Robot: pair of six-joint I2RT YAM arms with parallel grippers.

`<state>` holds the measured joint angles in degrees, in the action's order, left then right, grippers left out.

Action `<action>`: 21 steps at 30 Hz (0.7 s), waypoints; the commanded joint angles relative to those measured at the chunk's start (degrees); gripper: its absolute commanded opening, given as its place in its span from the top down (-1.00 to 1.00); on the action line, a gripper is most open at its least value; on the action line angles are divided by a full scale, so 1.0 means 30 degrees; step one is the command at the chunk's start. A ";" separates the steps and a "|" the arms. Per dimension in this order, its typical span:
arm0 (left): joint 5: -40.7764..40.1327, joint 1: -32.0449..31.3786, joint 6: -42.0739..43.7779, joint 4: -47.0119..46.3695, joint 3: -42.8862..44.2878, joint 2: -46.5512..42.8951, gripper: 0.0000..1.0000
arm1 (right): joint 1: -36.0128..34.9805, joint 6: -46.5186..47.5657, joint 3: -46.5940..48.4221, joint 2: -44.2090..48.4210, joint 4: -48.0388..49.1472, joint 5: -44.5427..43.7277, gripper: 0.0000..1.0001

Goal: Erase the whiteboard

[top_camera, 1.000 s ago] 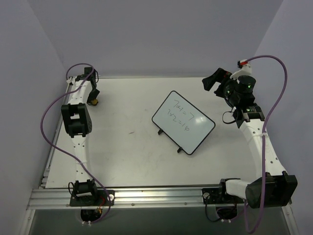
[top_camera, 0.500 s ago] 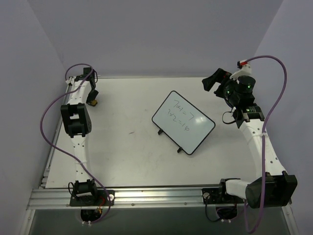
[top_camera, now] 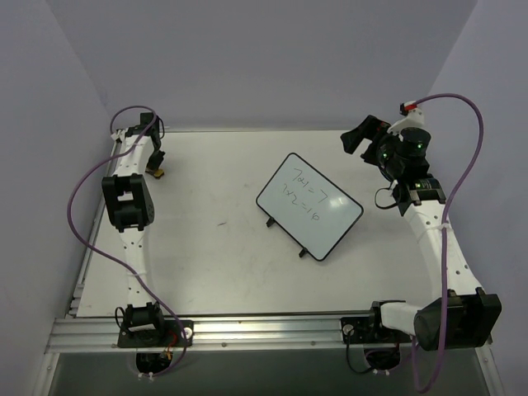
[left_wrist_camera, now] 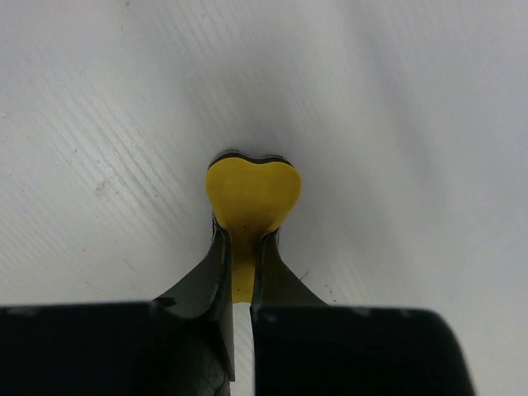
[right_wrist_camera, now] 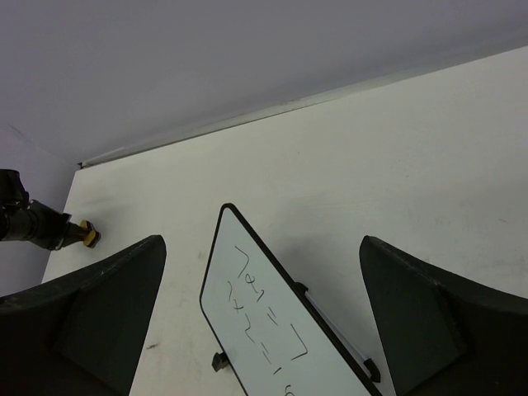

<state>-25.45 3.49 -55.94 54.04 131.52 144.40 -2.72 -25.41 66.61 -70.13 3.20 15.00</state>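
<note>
The whiteboard [top_camera: 309, 205] stands propped at a tilt at the table's middle, turned diagonally, with dark handwriting on it and small black clips on its near-left edge; the right wrist view shows the whiteboard [right_wrist_camera: 264, 322] too. At the far left corner my left gripper [top_camera: 155, 171] is shut on a small yellow heart-shaped eraser [left_wrist_camera: 252, 191] with a dark underside, which rests on the table; the eraser [right_wrist_camera: 88, 235] is a yellow speck in the right wrist view. My right gripper [top_camera: 360, 134] hangs open above the far right of the table, nothing between its fingers [right_wrist_camera: 107, 313].
The white table [top_camera: 206, 256] ends in a metal rail at the near edge. Lilac walls close in on the left, back and right. A small dark mark [top_camera: 221, 223] sits on the table left of the board.
The left gripper's jaws have closed onto the yellow eraser. The right arm and the whiteboard have not moved.
</note>
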 commanded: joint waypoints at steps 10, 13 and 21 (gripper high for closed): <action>0.1920 -0.0107 0.1596 -0.3509 -0.4310 -0.4448 0.95 | -0.0177 -0.0026 0.0385 -0.0676 0.0457 0.0154 -1.00; 0.2214 -0.0399 0.1887 -0.4476 -0.6040 -0.5795 0.95 | -0.0177 -0.0056 0.0648 -0.0910 0.0165 0.0155 -1.00; 0.2594 -0.2301 0.2915 -0.7522 -1.0731 -1.0973 0.95 | -0.0206 0.0178 0.1174 -0.1555 -0.0772 0.0067 -1.00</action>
<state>-19.09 -0.86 -49.23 38.39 102.74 120.03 -2.74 -25.43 67.09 -74.06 1.63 15.00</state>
